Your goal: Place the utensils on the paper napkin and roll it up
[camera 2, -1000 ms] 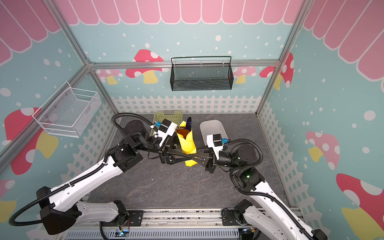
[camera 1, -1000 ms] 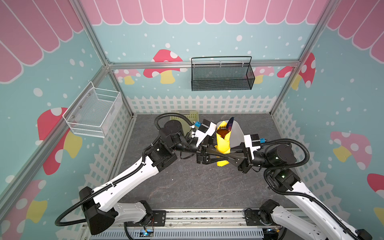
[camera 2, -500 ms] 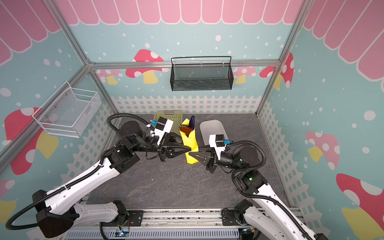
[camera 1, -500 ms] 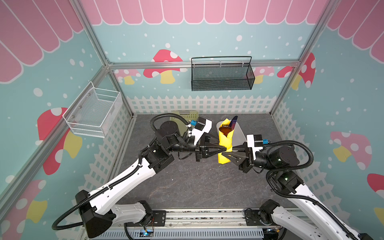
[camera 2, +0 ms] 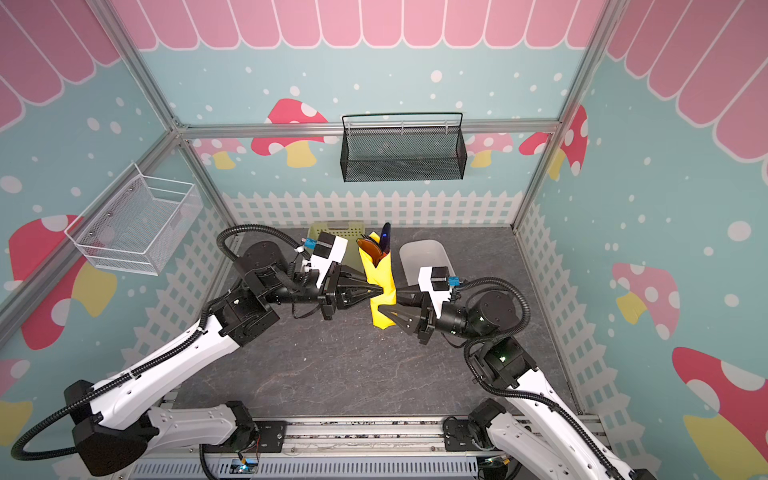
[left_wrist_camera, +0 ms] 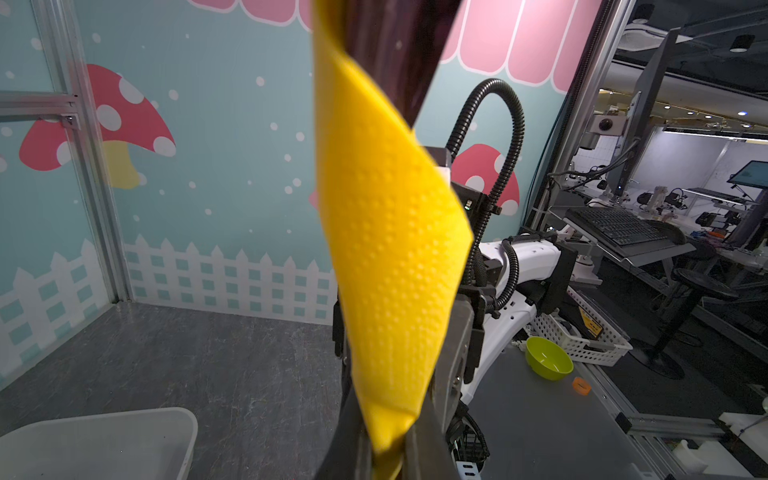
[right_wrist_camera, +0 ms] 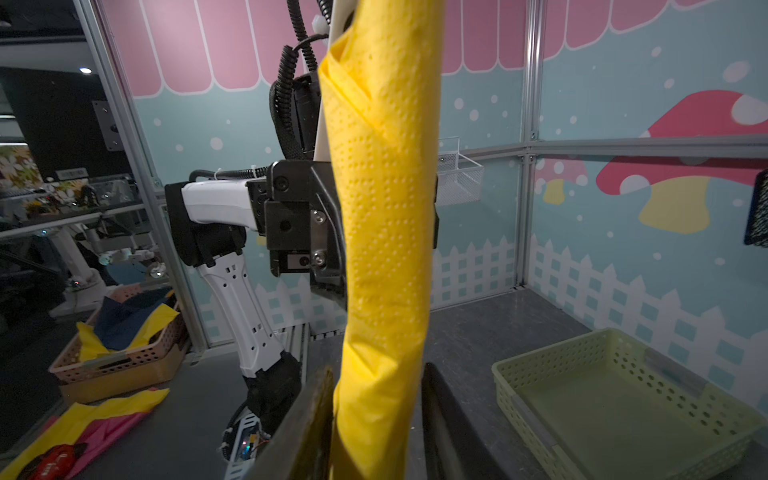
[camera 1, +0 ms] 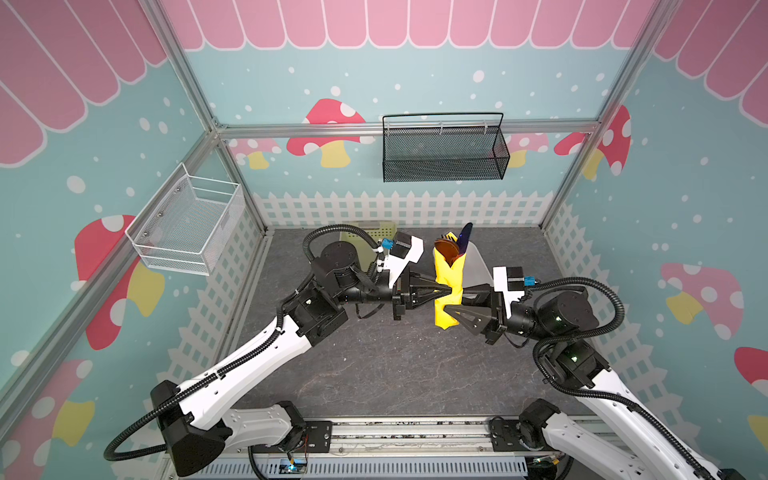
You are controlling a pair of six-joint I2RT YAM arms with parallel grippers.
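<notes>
Over the grey tabletop point(camera 1: 374, 357), the left gripper point(camera 1: 447, 291) is clamped on the rolled paper napkin point(camera 1: 449, 272), which is held upright. The right gripper point(camera 1: 455, 300) is set with jaws parted astride the roll's lower part. The utensils point(camera 1: 452, 248) are seen protruding from its top.

Centre of frame: the paper napkin point(camera 1: 449, 286) is rolled into a yellow tube and held upright. The utensils point(camera 1: 451, 246) stick out of its top end, dark heads and one blue tip. From the left, the left gripper point(camera 1: 447, 289) has its fingers pinched on the roll's edge at mid-height. From the right, the right gripper point(camera 1: 455, 299) has its fingers spread, straddling the lower roll. A white bin point(camera 1: 478, 266) lies just behind.
</notes>
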